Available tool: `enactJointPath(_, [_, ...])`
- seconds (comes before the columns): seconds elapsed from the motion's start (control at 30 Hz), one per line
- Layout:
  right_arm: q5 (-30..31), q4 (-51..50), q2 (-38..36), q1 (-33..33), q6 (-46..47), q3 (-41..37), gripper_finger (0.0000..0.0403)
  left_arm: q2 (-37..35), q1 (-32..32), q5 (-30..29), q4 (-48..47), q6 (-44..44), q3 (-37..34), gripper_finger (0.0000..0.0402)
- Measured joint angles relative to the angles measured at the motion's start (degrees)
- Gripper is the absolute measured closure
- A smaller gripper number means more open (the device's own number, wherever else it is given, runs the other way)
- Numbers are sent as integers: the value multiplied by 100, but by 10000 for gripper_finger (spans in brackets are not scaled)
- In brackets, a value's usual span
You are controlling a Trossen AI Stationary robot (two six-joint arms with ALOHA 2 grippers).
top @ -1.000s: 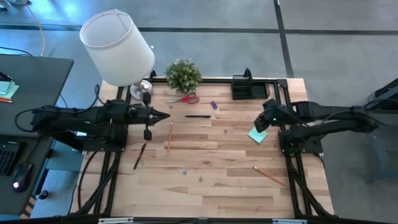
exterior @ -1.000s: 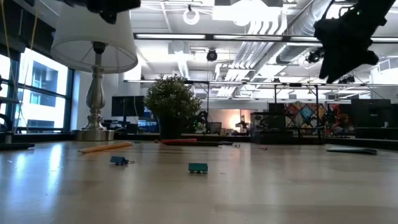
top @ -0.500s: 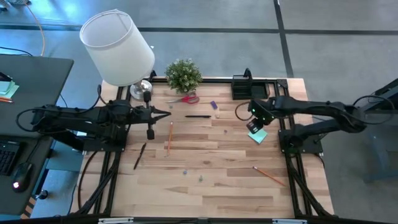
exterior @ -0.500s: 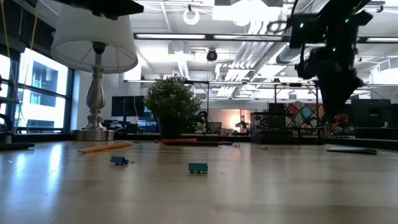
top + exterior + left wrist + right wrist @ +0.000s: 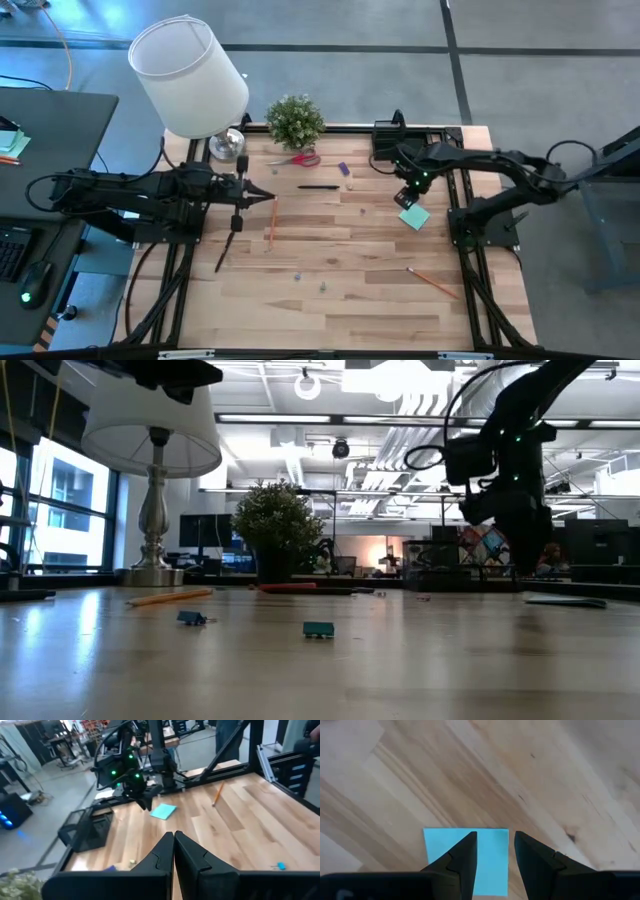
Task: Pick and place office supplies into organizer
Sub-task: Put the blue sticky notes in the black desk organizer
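The wooden table [image 5: 330, 290] stood in an open office with a lamp [image 5: 190, 75] and a potted plant [image 5: 295, 120] along its far edge, and most of the supplies lay loose on it. Nearest the front lay an orange pencil [image 5: 432, 281], with two small clips [image 5: 318, 630] toward the middle. Farther in, the left gripper [image 5: 262, 193] hung above the table near a second pencil [image 5: 272, 222] and a dark pen [image 5: 225, 250], its fingers pressed together and holding nothing. Within the last second the right gripper [image 5: 407, 196] had come almost straight down over the mint-green sticky-note pad [image 5: 414, 216], and its wrist view showed the fingers [image 5: 462, 862] spread apart with the pad [image 5: 466, 857] directly under them. That looked like the approach for a grasp, not yet closed. Beyond lay the scissors [image 5: 296, 158], another pen [image 5: 318, 186] and a purple piece [image 5: 344, 169], and the black organizer [image 5: 403, 141] sat at the far right edge, seemingly with no supplies in it yet.
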Motion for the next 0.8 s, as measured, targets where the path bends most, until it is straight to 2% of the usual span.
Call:
enactJointPath(0.23, [305,4,587,-3,-633,0,279,0,0,0,-44,-203,-2,401])
enactJointPath(0.53, [172,36,898,-7,-944,15,282,0,-1,0,109,-205,-2,401])
enactJointPath(0.67, [106,95,835,2,-942,3,299,0,0,0,59,-214,-2,401])
enactJointPath(0.8, [63,96,702,23,-931,2,333,0,0,0,53,-214,-2,401])
